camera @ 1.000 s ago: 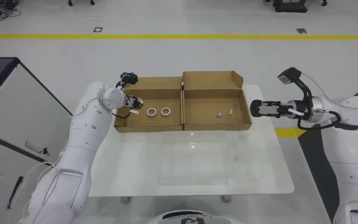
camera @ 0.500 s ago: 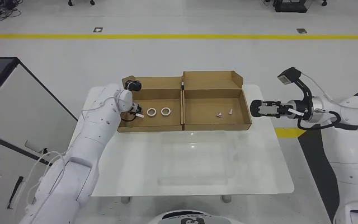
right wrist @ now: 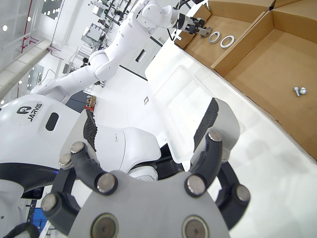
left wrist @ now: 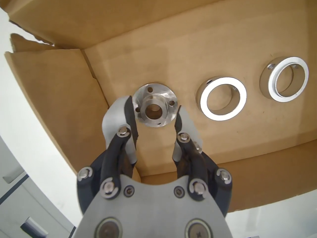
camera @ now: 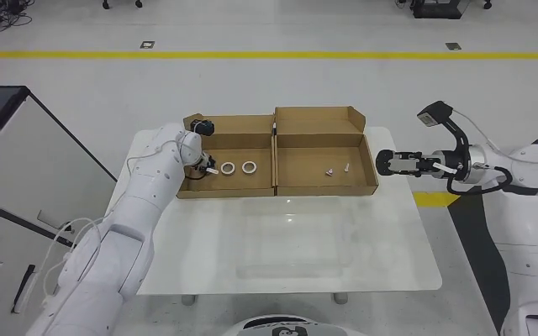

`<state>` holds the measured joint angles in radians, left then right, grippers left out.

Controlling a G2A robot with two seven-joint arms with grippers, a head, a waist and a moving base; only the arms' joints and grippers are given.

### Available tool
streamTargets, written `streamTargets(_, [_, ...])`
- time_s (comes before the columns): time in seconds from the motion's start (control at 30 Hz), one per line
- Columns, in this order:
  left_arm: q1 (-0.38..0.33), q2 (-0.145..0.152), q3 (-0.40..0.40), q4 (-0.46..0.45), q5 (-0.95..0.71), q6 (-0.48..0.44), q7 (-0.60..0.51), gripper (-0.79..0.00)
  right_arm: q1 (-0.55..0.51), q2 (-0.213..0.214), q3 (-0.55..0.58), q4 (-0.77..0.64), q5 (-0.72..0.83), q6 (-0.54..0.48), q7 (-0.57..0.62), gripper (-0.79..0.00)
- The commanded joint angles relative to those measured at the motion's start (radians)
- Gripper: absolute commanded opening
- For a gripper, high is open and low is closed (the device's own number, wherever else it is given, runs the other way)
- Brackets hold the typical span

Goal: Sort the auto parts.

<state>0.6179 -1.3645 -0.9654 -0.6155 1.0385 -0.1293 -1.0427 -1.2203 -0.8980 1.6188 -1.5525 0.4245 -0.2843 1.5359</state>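
Two boxes sit side by side at the back of the surface (camera: 378, 244). Left box (camera: 244, 134): flanged hub (left wrist: 155, 108) at its outer end, then two rings (left wrist: 221, 98) (left wrist: 284, 79) in a row toward the right box (camera: 311, 172); left end effector (left wrist: 154, 106) at the hub. Right box: two bolts (camera: 336, 170) close together. Tray (camera: 294, 244) in front of the boxes. Right end effector (camera: 380, 161) just beyond the right box's outer wall.

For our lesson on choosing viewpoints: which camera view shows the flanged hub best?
The left wrist view: the flanged hub is close up at the left pincer's tips, bore and bolt holes clear. The top view has it hidden under the left pincer; the right wrist view, small and distant.
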Motion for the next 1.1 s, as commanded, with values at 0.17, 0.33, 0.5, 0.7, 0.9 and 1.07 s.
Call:
streamTargets(0.17, [0.0, 0.005, -0.017, -0.013, -0.025, -0.023, 0.013, 0.0, 0.0, 0.0, 0.0, 0.0, 0.0, 0.0, 0.0, 0.0])
streamTargets(0.33, [0.031, 0.026, -0.073, -0.102, -0.094, -0.111, 0.016, 0.0, 0.0, 0.0, 0.0, 0.0, 0.0, 0.0, 0.0, 0.0])
streamTargets(0.5, [0.135, 0.069, -0.164, -0.299, -0.158, -0.242, 0.016, 0.0, 0.0, 0.0, 0.0, 0.0, 0.0, 0.0, 0.0, 0.0])
streamTargets(0.7, [0.339, 0.126, -0.313, -0.613, -0.283, -0.416, -0.007, 0.0, 0.0, 0.0, 0.0, 0.0, 0.0, 0.0, 0.0, 0.0])
streamTargets(0.9, [0.533, 0.172, -0.462, -0.872, -0.456, -0.565, -0.065, 0.0, 0.0, 0.0, 0.0, 0.0, 0.0, 0.0, 0.0, 0.0])
streamTargets(1.07, [0.655, 0.212, -0.534, -1.04, -0.552, -0.596, -0.053, 0.0, 0.0, 0.0, 0.0, 0.0, 0.0, 0.0, 0.0, 0.0])
